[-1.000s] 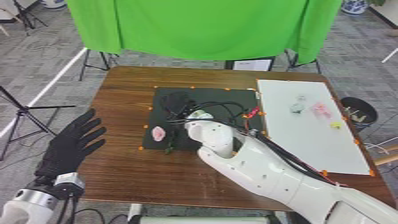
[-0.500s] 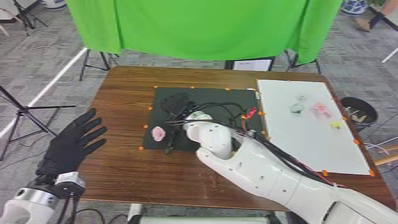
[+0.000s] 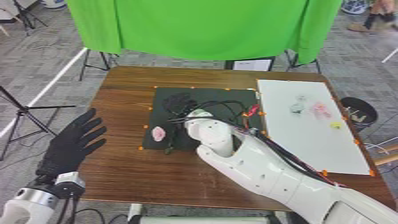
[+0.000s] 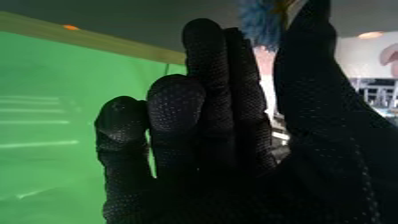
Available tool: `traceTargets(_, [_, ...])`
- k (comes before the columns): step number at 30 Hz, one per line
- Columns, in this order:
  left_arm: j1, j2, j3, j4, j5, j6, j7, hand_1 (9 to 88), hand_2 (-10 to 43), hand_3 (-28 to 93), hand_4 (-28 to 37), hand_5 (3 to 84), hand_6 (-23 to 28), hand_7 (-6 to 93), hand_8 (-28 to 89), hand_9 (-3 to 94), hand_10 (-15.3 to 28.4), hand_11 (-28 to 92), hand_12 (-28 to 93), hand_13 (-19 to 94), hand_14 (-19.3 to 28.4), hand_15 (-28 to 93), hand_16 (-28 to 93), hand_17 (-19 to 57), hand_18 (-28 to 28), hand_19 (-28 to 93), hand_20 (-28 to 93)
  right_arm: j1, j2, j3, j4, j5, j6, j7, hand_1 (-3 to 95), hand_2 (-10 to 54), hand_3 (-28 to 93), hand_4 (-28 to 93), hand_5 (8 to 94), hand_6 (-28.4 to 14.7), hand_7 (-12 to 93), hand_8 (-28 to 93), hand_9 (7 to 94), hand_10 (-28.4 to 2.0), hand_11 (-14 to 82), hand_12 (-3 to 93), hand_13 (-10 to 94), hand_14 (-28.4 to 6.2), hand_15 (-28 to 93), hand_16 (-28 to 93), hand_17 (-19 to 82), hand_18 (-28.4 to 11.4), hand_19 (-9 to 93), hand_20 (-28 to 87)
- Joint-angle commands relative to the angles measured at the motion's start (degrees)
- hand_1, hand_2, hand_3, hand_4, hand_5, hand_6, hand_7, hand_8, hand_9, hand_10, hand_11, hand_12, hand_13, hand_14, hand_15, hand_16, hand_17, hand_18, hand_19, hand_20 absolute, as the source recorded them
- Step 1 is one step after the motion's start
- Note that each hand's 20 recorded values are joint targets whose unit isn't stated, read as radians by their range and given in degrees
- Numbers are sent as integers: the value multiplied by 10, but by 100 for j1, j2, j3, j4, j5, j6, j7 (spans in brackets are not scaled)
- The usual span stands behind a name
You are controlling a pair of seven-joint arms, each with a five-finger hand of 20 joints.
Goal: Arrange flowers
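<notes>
- Looking down from the head, I count clock places from the middle of the dark mat [image 3: 233, 95]. The mat lies on the brown table [image 3: 133, 175], and the table's near edge is at 6 o'clock.
- A strip of bare wood runs from 7 to 9 o'clock, between the mat and the table's side edge.
- The right hand [image 3: 180, 102] is over the mat at about 11 o'clock. Its fingers are partly curled, with the thumb apart. I cannot tell if it has hold of anything.
- The left hand [image 3: 67, 150] is between 8 and 9 o'clock, across the table's side edge. Its fingers are spread wide and hold nothing.
- The pink flower [image 3: 158, 133] is on the mat at 8 o'clock, just inside its edge.
- The white board [image 3: 311, 150] is at 3 o'clock, and a bin [image 3: 360, 110] is past it.
- The right arm covers part of the mat. A red thing [image 3: 253, 110] near 2 o'clock is too small to name.
- In the wrist view, a fluffy blue flower [image 4: 260, 22] is partly hidden behind the gap between fingers and thumb.
- I count two hands, one pink flower on the mat and one blue flower. The board has faint green, pink and yellow bits, too blurry to count.
</notes>
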Motion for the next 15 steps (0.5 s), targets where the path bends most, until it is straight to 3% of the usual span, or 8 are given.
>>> traceTargets(1, [101, -72, -60, 5, 7, 6, -53, 244, -45, 697, -281, 237, 27, 174, -99, 204, 100, 134, 200, 137, 136, 201, 50, -120, 198, 313, 100, -109, 105, 498, -599, 602, -802, 171, 333, -95, 851, -283, 501, -4, 417, -179, 606, -89, 394, 284, 577, -62, 790, 351, 280, -188, 857, 574])
traceTargets(5, [150, -95, -95, -3, 6, -6, -94, 245, -43, 695, -281, 237, 27, 174, -99, 205, 100, 134, 200, 137, 136, 200, 49, -119, 197, 313, 100, -217, 137, 1020, -1005, 1388, -1440, 370, 314, -95, 823, -283, 438, -38, 386, -168, 516, -117, 391, 279, 542, -75, 796, 350, 262, -194, 848, 574])
traceTargets(7, [160, -102, -89, -8, -4, 8, -90, 245, -44, 696, -281, 237, 26, 174, -99, 205, 100, 134, 200, 137, 136, 200, 49, -119, 197, 313, 100, -264, 197, 1256, -1169, 1837, -1422, 388, 315, -95, 809, -283, 398, -56, 367, -156, 458, -127, 390, 274, 525, -84, 806, 333, 251, -201, 846, 573])
traceTargets(12, [109, -140, -64, 19, -3, -53, -143, 246, -44, 696, -281, 237, 27, 173, -99, 205, 100, 134, 200, 137, 136, 202, 49, -120, 198, 313, 100, -543, 881, 1745, -1819, 2239, -454, 504, 285, -95, 874, -283, 363, -60, 370, -154, 417, -134, 385, 262, 509, -93, 817, 305, 248, -202, 848, 567])
traceTargets(15, [124, -152, -88, 20, -4, -99, -183, 246, -42, 695, -281, 237, 26, 174, -99, 204, 100, 133, 200, 137, 136, 201, 49, -121, 198, 314, 100, -940, 1658, 2230, -2313, 2064, -311, 608, 301, -95, 889, -283, 377, -52, 378, -162, 433, -131, 390, 259, 509, -96, 811, 295, 254, -197, 853, 561])
